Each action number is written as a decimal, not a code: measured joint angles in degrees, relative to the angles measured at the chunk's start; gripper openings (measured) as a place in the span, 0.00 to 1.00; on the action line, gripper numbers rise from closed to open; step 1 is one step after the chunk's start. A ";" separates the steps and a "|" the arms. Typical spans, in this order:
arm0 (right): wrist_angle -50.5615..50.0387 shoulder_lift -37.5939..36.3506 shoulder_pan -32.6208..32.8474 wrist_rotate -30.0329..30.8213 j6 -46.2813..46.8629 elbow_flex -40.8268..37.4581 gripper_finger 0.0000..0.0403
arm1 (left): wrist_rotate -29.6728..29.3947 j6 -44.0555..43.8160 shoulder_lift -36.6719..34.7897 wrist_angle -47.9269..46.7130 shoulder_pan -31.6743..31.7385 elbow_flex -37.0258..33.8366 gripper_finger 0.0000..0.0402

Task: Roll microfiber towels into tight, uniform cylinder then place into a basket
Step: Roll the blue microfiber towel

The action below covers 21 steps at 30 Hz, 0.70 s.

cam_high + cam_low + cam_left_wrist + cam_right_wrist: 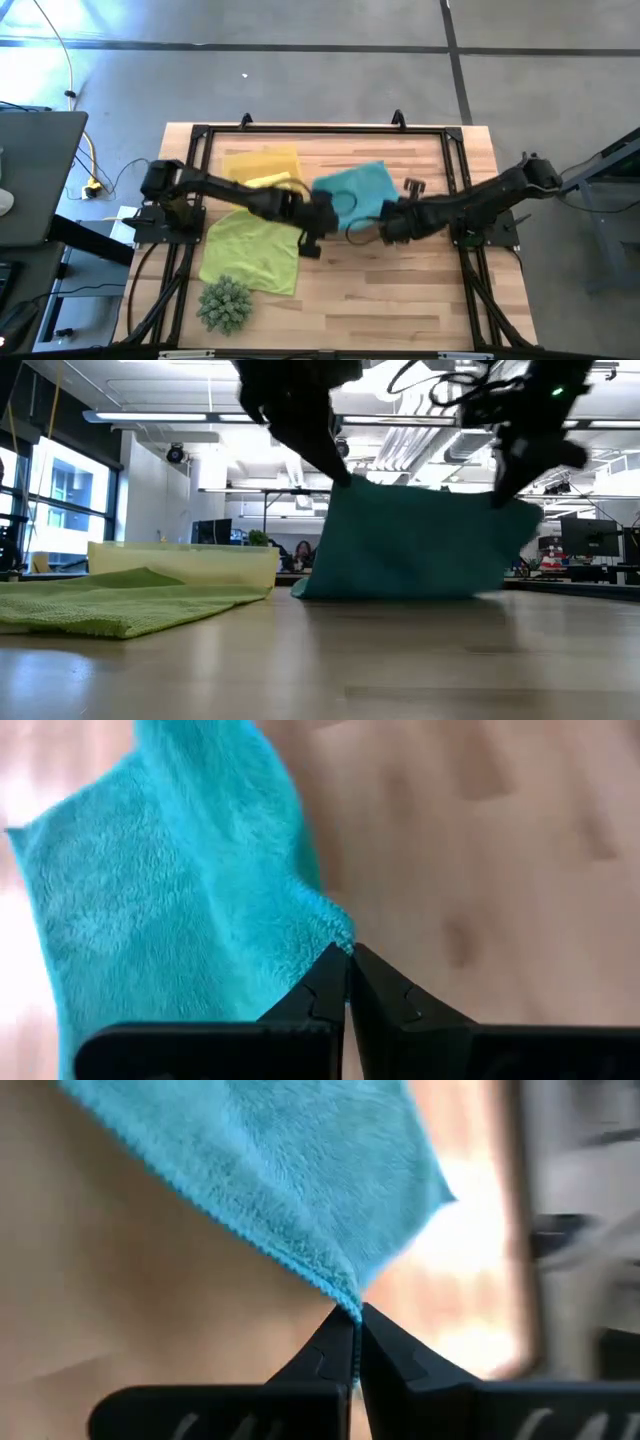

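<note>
Both arms reach in over the middle of the wooden worktop [400,290], and each has a corner of the teal towel [355,190] pinched tight. The left gripper [348,956] has its jaws fully closed on one corner of the cloth; the right gripper [357,1318] has its jaws closed the same way on another corner, the hemmed edge running straight into the tips. In the low view the teal towel [415,545] hangs between the two arms like a small curtain — its top edge lifted, its bottom edge touching the worktop.

From above, the teal towel lies near the centre, slightly toward the far side, with the left gripper [318,222] at its near-left corner and the right gripper [385,222] at its near-right corner.

The lime green towel [252,250] lies spread flat on the left part of the worktop, nearer than the teal one and apart from it. The yellow towel [268,182] sits in the basket [262,160] at the far left — the basket is just left of the teal towel. In the low view the basket [185,560] shows behind the green towel [120,605].

A spiky green plant-like ball [224,303] rests at the near-left corner, just beside the green towel's near edge.
</note>
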 joint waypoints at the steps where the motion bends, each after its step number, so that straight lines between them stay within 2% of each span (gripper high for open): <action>1: 0.69 0.00 1.66 -2.50 1.04 -0.24 0.00 | 0.10 -0.91 0.32 0.00 -1.35 0.02 0.00; 4: 4.82 0.00 5.62 -9.94 2.38 -0.97 0.00 | 0.58 -3.65 1.13 0.13 -4.67 0.02 0.00; 6: 7.15 0.00 7.53 -12.51 2.58 -1.67 0.00 | 0.69 -4.33 1.25 0.01 -6.46 0.02 0.00; 12: 15.07 0.00 10.50 -16.62 8.26 -2.60 0.00 | 0.73 -10.74 1.20 0.15 -10.49 0.04 0.00; 16: 19.77 0.00 12.43 -19.43 8.74 -2.60 0.00 | 0.76 -13.26 2.08 0.46 -12.51 0.11 0.00; 21: 20.73 0.00 14.38 -22.31 10.04 -2.60 0.00 | 1.48 -16.44 4.35 0.08 -14.34 0.09 0.00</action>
